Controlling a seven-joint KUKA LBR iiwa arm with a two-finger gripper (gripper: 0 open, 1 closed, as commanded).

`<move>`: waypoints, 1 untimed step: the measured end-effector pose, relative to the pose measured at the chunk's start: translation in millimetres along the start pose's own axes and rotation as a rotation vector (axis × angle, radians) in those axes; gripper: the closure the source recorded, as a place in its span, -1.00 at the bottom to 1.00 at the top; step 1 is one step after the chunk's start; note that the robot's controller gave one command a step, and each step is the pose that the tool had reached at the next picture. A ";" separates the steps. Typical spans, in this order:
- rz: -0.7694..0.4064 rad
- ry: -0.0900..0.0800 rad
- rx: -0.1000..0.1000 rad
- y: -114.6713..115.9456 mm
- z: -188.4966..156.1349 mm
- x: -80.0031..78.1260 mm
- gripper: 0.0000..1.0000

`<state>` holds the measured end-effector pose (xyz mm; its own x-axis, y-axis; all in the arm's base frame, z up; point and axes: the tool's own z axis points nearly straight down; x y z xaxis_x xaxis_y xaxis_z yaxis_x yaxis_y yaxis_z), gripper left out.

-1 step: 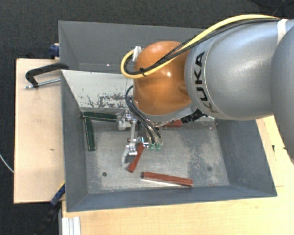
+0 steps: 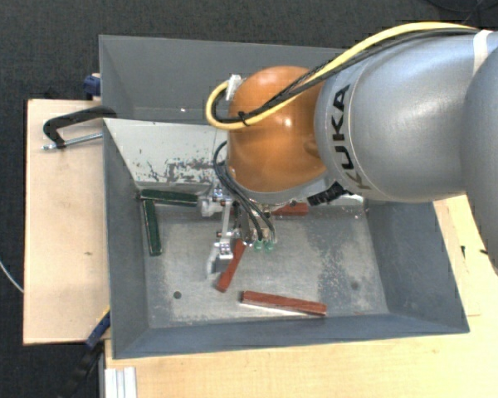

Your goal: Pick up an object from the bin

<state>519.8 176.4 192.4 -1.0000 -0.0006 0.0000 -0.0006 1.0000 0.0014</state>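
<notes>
The gripper [image 2: 223,251] hangs low over the middle of the grey bin [image 2: 415,259], under the arm's orange cover [image 2: 270,131]. Its tip sits at the upper end of a short brown-red stick [image 2: 226,277]. This stick lies on the bin floor a little left of centre, with its long axis on a slant: the lower end points toward the near left corner and the upper end runs up and right into the gripper. From here I cannot tell whether the gripper is wide or narrow, or whether it has the stick clamped.

Just beside the stick, toward the front wall, a longer brown-red bar [image 2: 282,303] lies almost level, apart from the stick's lower end. To the left, well clear, two dark green sticks form an L: one [image 2: 171,196] runs along the back and the other [image 2: 153,229] points down from its left end. Another reddish piece [image 2: 292,210] peeks out under the arm, mostly hidden.
</notes>
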 end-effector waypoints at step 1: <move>-0.210 -0.008 -0.001 -15.6 49.0 -17.4 -1.00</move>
<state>537.2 160.9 143.4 -0.9778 -0.2092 -0.0082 -0.2093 0.9779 0.0018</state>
